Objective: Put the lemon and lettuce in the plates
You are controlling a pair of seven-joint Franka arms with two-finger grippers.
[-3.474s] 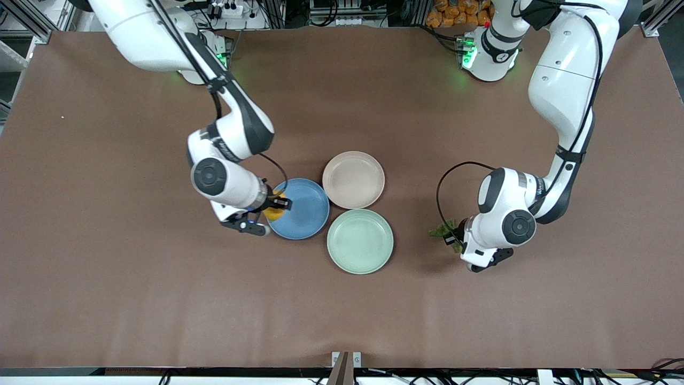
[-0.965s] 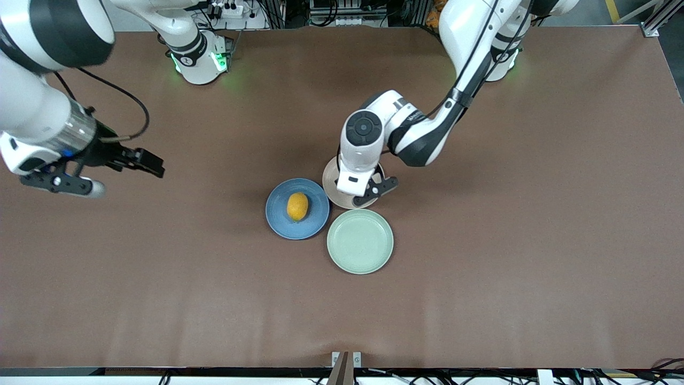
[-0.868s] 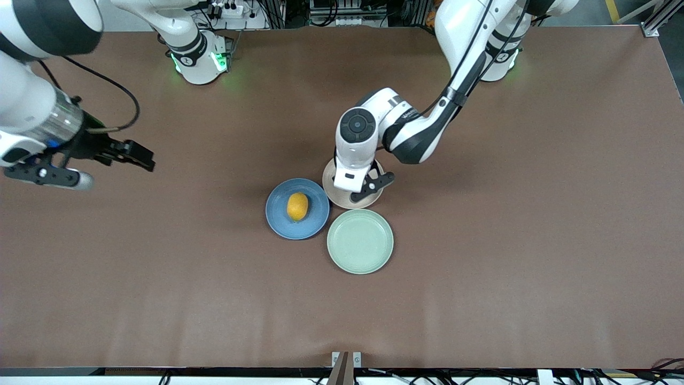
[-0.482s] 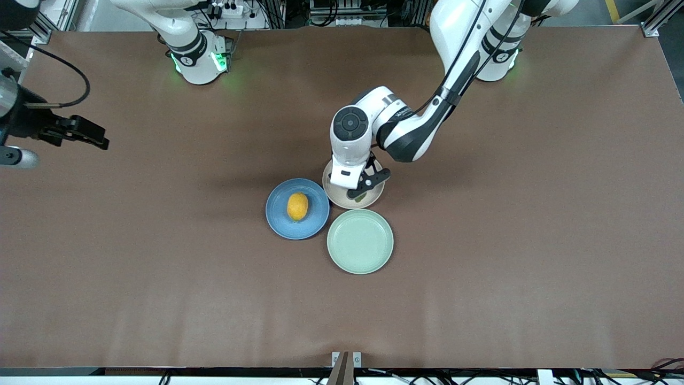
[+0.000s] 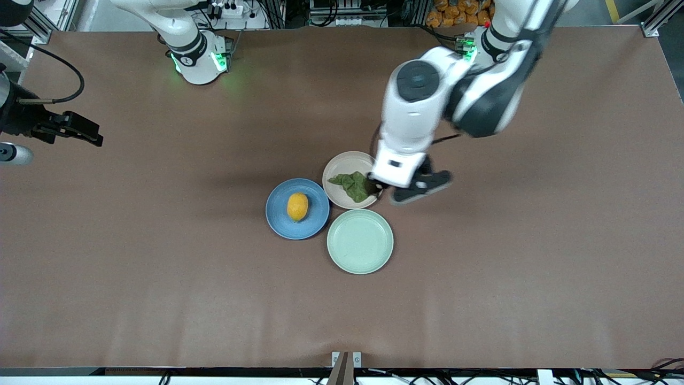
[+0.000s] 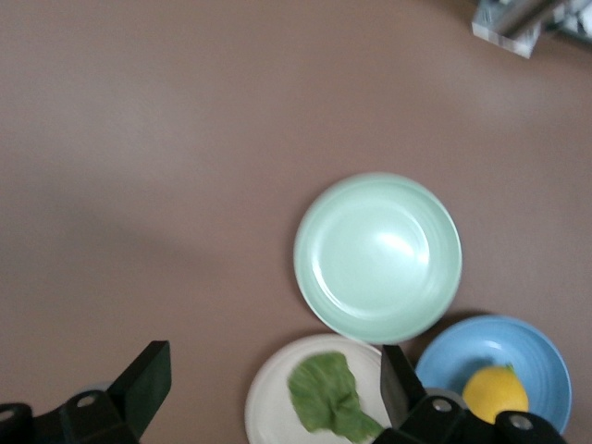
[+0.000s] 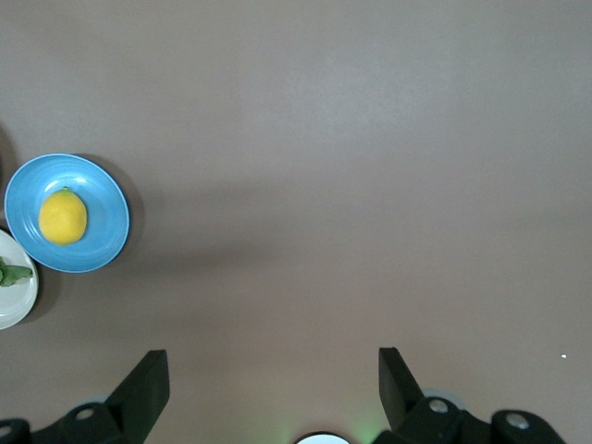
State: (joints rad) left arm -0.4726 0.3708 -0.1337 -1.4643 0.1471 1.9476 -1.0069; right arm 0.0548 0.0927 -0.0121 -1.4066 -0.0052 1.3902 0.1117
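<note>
lemon (image 5: 297, 207) on blue plate (image 5: 315, 222), lettuce (image 5: 353, 185) on beige plate (image 5: 342, 163); left hand (image 6: 268, 393) and right hand (image 7: 268, 388) apart, empty; risk: snagging leaf.

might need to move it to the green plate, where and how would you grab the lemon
Probably across the lemon's narrow middle, coming straight down from above. It lies on its side in the blue plate, long axis running toward and away from the front camera, so the fingers should close across its short width. The rim is low and nothing crowds it.
</note>
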